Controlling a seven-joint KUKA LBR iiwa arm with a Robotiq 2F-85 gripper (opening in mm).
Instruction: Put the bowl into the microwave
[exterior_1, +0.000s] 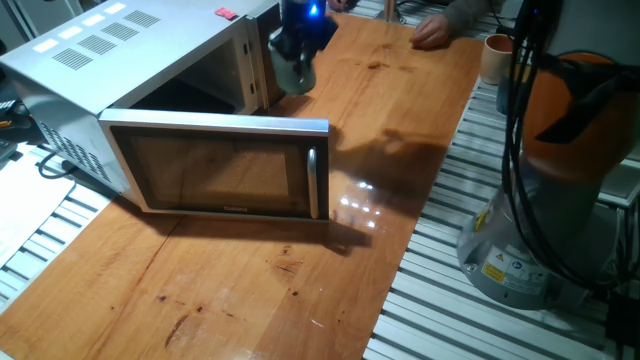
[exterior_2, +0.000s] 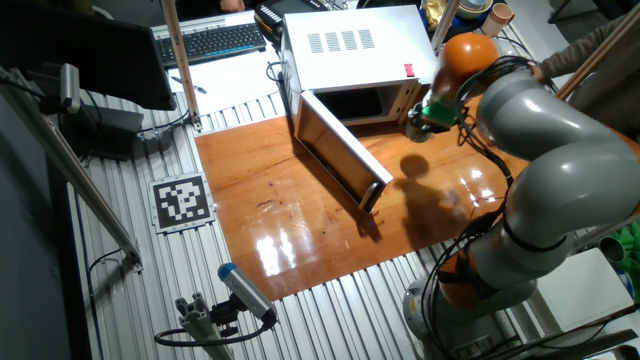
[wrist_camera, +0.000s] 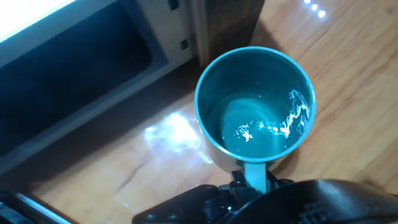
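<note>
The bowl is a small grey-green mug, held upright in the air just in front of the open cavity of the microwave. My gripper is shut on its handle from above. In the hand view the bowl is empty, its handle runs down into my gripper, and the dark microwave cavity lies to the upper left. The microwave door hangs wide open toward the table front. The other fixed view shows the bowl to the right of the microwave opening.
A tan cup stands at the table's far right edge. A person's hand rests on the far end. The arm's base stands to the right. A keyboard and a marker card lie off the wooden top.
</note>
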